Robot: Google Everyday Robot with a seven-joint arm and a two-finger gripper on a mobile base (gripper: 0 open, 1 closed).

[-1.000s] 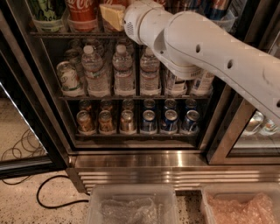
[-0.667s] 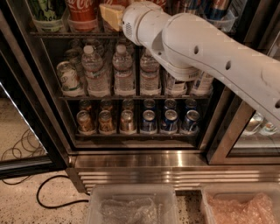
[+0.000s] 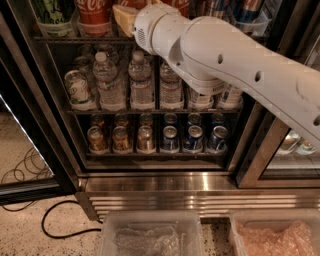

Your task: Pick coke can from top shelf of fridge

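A red coke can (image 3: 94, 13) stands on the top shelf (image 3: 70, 39) of the fridge (image 3: 42, 120), its top cut off by the upper edge of the view. A second red can (image 3: 176, 5) shows just behind the arm. My gripper (image 3: 125, 17), a tan tip on the white wrist (image 3: 152, 27), is at the top shelf, right beside the coke can's right side. The big white arm (image 3: 240, 70) reaches in from the right and hides the right part of the shelves.
A green-and-white can (image 3: 52, 12) stands left of the coke can. Water bottles (image 3: 140, 82) fill the middle rack; small gold cans (image 3: 120, 139) and blue cans (image 3: 192, 137) fill the lower one. The steel slatted base (image 3: 200, 197), two clear bins (image 3: 150, 235) and a black cable (image 3: 55, 227) lie below.
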